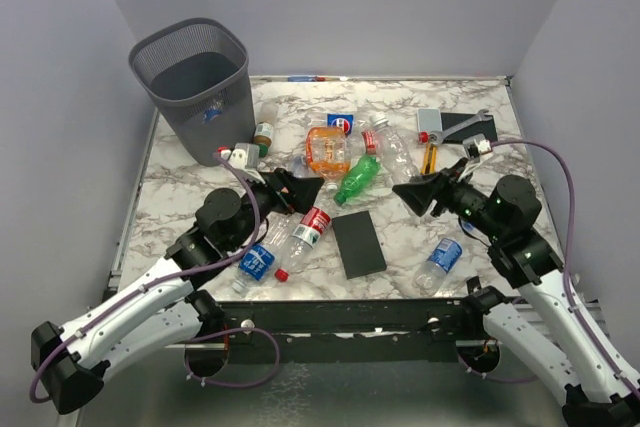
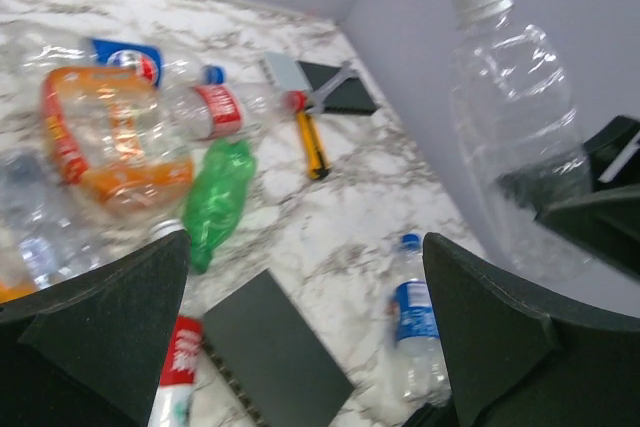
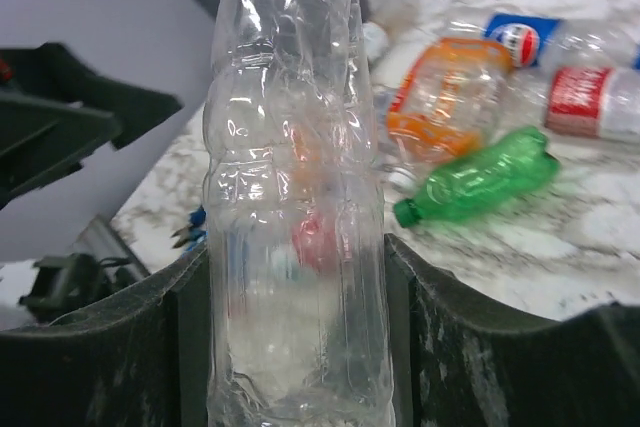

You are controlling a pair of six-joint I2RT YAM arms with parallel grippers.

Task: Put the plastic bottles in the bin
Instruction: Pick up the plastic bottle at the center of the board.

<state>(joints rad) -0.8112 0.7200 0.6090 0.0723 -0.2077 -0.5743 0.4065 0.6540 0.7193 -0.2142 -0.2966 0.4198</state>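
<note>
Right gripper (image 3: pixel 295 277): clenched on a clear bottle (image 3: pixel 295 197), one finger pressed to each side of its body. In the top view it sits at 3 o'clock of the table's middle.
Clear bottle: held upright, off the table (image 1: pixel 180 182), pale cap up in the left wrist view. Top and base are cut off in the right wrist view. In the top view it is hard to pick out against the gripper.
Left gripper (image 2: pixel 300 317): released, jaws spread wide with nothing between them, at 9 o'clock of the middle.
Bin (image 1: pixel 190 77): at 11 o'clock, on the far left corner. A blue fleck shows through the mesh; cannot tell what it is.
Loose on the marble: green bottle (image 1: pixel 358 179) and orange bottle (image 1: pixel 328 150) near the middle, blue-label bottle (image 1: pixel 440 262) at 5 o'clock, red-label bottle (image 1: pixel 310 227) at 7 o'clock, partly under the left arm.
Black slab (image 1: pixel 358 243): flat, at 6 o'clock.
Tools (image 1: pixel 440 142): at 2 o'clock, overlapping and blurred.
</note>
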